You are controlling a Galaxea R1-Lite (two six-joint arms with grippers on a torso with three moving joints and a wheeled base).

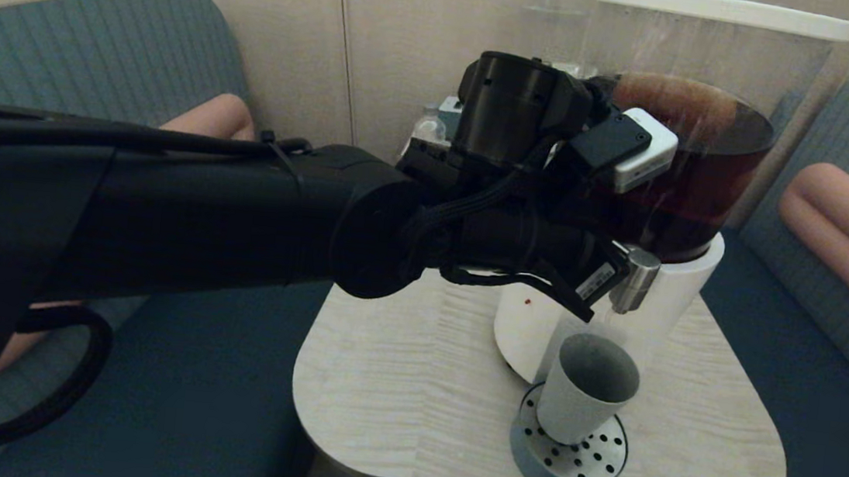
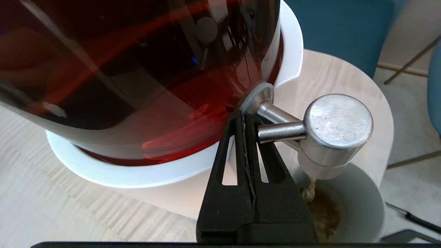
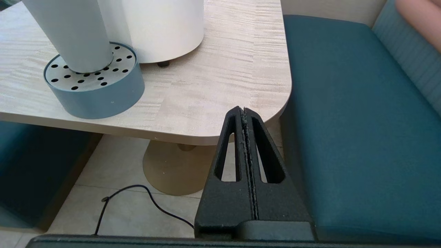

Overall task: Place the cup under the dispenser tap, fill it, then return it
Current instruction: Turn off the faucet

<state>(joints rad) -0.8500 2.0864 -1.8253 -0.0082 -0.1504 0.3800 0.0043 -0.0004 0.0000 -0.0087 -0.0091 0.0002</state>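
Listing what you have on the table (image 1: 394,391) at centre-right of the head view:

- Cup (image 1: 585,390): pale grey tumbler, upright on the perforated drip tray (image 1: 590,461), directly below the dispenser tap (image 1: 632,278). In the left wrist view a thin brown stream drops from the tap (image 2: 332,132) into the cup (image 2: 358,203), and brown liquid shows inside it.
- Dispenser (image 1: 679,177): white base, clear tank of dark brown liquid, white lid, filling the upper right of the head view. A smaller clear tank (image 1: 551,17) stands behind it at the top.
- Left gripper (image 2: 246,119): your left arm reaches across from the left edge of the frame. Fingers (image 2: 237,144) are pressed together with nothing between them, tips resting against the tap's small steel lever rod (image 2: 280,132), close to the tank wall.
- Right gripper (image 3: 244,113): parked low off the table's rounded corner (image 3: 272,103), above the floor beside the teal bench seat (image 3: 361,120). Fingers (image 3: 262,165) closed together, holding nothing.
- Black cable (image 3: 137,199): lying on the floor tiles near the table's pedestal foot (image 3: 172,168).
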